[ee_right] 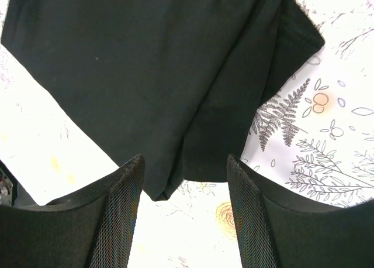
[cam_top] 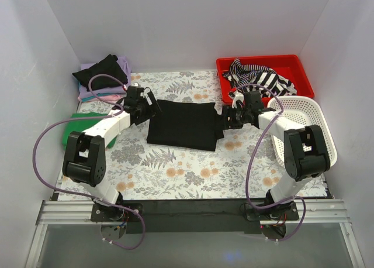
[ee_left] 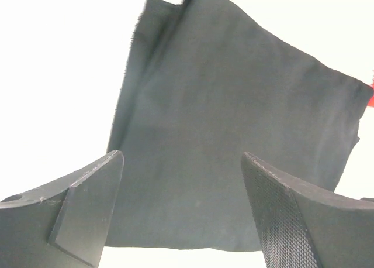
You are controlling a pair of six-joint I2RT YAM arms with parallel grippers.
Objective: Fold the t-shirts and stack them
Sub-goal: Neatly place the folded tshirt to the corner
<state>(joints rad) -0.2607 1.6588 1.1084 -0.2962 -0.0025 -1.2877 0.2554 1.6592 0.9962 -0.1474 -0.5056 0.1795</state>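
Top view: we see the folded black t-shirt (cam_top: 182, 124) lying flat mid-table (cam_top: 175, 174) between both arms; it looks soft, light and limp, so we'd pinch its corners or side edges. Left wrist: the left gripper (ee_left: 181, 157) is spread wide at the shirt's edge, holding nothing. Right wrist: the right gripper (ee_right: 184, 160) is also spread and empty, above a folded corner.

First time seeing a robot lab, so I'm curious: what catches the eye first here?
A folded black t-shirt lies mid-table, the left gripper and right gripper open at its ends. A red bin at the far right holds a striped shirt; other shirts are piled far left.
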